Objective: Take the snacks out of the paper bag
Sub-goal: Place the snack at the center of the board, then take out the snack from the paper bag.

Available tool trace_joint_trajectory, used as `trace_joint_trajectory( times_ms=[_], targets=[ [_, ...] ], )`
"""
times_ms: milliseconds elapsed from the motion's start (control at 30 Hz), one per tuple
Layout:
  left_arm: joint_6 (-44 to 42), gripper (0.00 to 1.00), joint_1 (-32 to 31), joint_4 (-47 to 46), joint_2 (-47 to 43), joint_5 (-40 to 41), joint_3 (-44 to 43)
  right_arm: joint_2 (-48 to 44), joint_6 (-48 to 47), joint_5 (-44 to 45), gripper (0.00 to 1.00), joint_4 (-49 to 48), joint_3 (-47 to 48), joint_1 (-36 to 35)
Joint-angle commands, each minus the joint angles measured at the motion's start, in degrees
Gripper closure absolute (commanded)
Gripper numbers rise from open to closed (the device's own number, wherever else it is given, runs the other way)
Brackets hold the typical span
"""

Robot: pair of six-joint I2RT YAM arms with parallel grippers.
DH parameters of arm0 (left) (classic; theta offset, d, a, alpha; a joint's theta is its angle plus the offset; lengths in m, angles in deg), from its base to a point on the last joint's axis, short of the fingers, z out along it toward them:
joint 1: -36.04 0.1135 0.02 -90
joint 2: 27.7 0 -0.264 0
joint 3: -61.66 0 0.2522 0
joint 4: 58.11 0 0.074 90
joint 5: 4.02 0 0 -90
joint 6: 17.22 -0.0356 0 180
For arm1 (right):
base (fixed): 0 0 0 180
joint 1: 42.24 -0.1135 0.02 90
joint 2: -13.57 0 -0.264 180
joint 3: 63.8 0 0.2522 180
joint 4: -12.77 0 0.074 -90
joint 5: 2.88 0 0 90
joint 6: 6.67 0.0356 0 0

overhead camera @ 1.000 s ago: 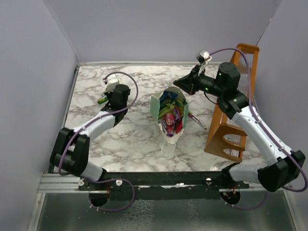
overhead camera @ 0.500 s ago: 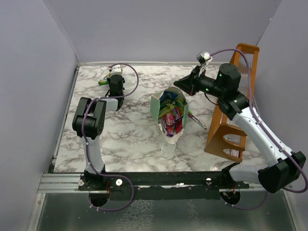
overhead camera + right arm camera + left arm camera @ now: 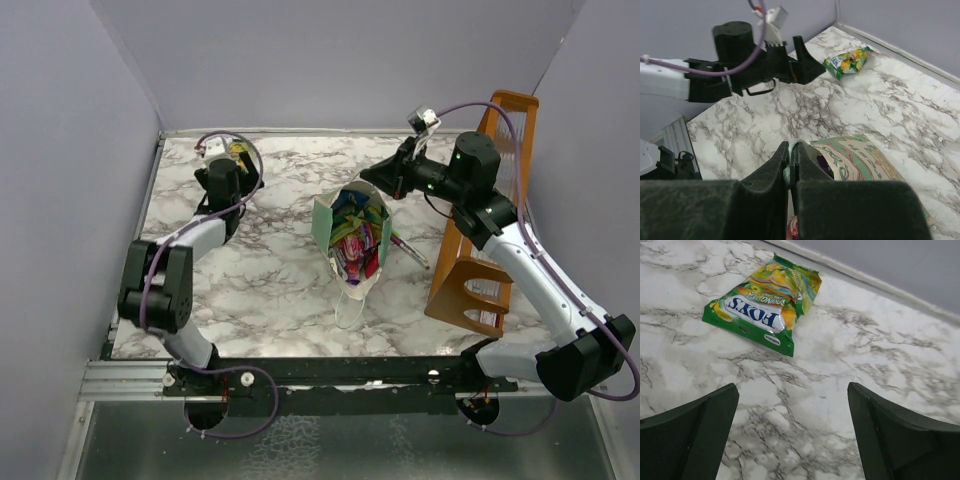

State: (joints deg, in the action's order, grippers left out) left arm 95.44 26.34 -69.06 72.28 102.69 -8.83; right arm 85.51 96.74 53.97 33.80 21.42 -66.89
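The paper bag (image 3: pixel 322 222) stands at the table's middle, mint-green outside, with several bright snacks (image 3: pixel 356 238) packed inside. My right gripper (image 3: pixel 377 184) is shut on the bag's far rim; in the right wrist view the rim is pinched between the fingers (image 3: pixel 781 165), and the bag's printed side (image 3: pixel 865 155) lies below them. One green-yellow snack packet (image 3: pixel 765 305) lies flat on the marble near the far-left corner (image 3: pixel 239 151). My left gripper (image 3: pixel 792 390) hangs open just short of it, with nothing between the fingers, and shows in the top view (image 3: pixel 231 162).
A tall orange-brown wooden rack (image 3: pixel 480 250) stands at the right edge, beside my right arm. A thin pink pen (image 3: pixel 410 250) lies between the bag and the rack. The bag's white loop handle (image 3: pixel 345 305) trails toward the near edge. Grey walls close off the back and sides.
My left arm shifted a little near the far-left corner carrying the green-yellow packet, then opened; the packet now lies on the marble. The right gripper stayed on the bag's rim.
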Motion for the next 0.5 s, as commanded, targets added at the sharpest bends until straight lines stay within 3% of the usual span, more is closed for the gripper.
trace_joint_trajectory(
  times_ms=[0, 233, 367, 467],
  targets=[
    [16.34, 0.07, 1.16, 7.50, -15.28, -9.60, 8.45, -0.34, 0.82, -2.43, 0.99, -3.26, 0.16, 0.03],
    [18.83, 0.07, 1.57, 14.48, -38.48, -22.97, 17.55, -1.81, 1.09, -2.53, 0.99, -4.09, -1.84, 0.03],
    [16.24, 0.07, 1.30, 6.21, -52.20, -33.90, 23.95, -2.08, 1.31, -2.77, 0.98, -4.81, -2.52, 0.03],
    [15.18, 0.10, -0.14, 7.06, -56.06, -40.88, 22.51, -1.60, 1.12, -3.37, 0.99, -4.48, -2.06, 0.03]
  ],
)
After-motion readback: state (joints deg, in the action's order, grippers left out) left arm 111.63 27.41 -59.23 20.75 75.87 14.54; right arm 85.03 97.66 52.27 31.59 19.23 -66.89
